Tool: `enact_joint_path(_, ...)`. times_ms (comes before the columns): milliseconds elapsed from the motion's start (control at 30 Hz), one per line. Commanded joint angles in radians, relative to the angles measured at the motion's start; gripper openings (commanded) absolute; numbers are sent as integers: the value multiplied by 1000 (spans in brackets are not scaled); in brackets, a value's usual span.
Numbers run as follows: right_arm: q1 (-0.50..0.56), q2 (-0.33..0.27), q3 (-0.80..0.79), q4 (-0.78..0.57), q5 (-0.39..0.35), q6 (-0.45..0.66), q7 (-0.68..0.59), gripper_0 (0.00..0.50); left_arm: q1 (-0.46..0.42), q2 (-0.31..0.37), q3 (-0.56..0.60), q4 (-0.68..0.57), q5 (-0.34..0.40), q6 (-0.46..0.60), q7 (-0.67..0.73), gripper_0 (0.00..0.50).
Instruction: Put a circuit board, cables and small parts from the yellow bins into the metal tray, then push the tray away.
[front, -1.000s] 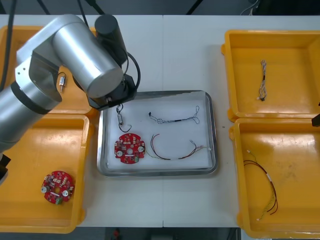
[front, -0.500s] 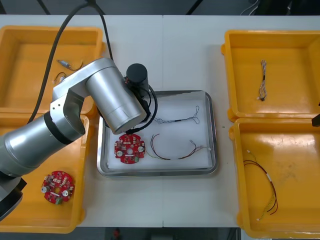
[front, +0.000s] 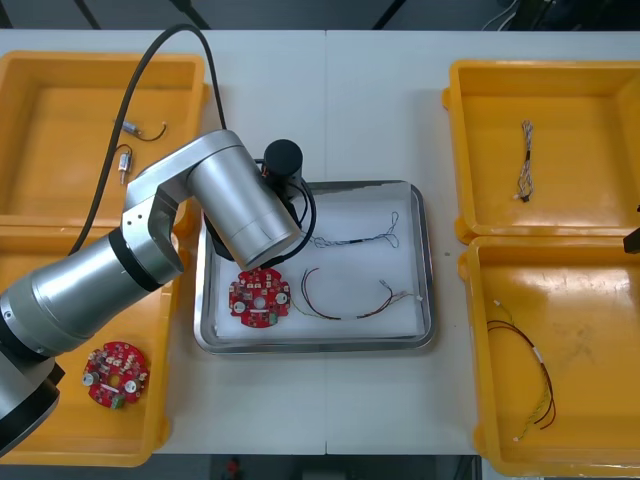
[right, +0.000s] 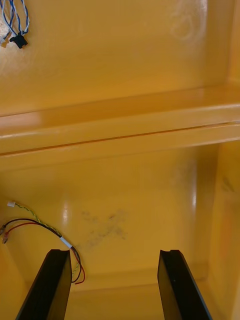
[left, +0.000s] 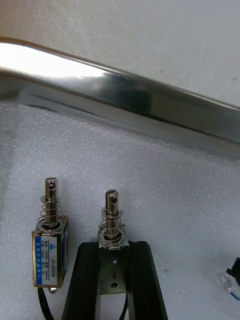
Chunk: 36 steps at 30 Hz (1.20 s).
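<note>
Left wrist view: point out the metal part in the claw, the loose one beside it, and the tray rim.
Held metal part (left: 112, 215), left wrist view: its spring, beyond the left claw (left: 113, 248).
Loose metal part (left: 49, 260), left wrist view: its blue label.
Tray rim (left: 125, 97), left wrist view: the shiny band.

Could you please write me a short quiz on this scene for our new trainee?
1. True or false: the left gripper is shut on a small metal part.
2. What lies in the yellow bin below the open right gripper? A) red and yellow cable B) blue and white cable C) black cable
3. Fill in: the metal tray holds ___ circuit board.
Key: 1 true; 2 A; 3 one.
</note>
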Motion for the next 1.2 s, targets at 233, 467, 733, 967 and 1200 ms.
enact_joint_path(233, 9, -41, -26, -25, 7, -6, 2, 500, 5, -21, -19, -8, -18, -10, 35, 215)
enact_joint_path(467, 9, -41, -26, -25, 7, -6, 2, 500, -11, -3, -19, -38, 8, -8, 38, 350)
enact_joint_path(733, 9, -41, -26, -25, 7, -6, 2, 500, -57, 28, 27, -130, 121, 78, 39, 382)
enact_joint_path(967, 9, -41, -26, -25, 7, -6, 2, 500, -126, 88, 142, -221, 295, 202, 32, 396)
enact_joint_path(1200, 9, -41, -26, -25, 7, -6, 2, 500, -204, 212, 267, -256, 456, 286, 10, 500)
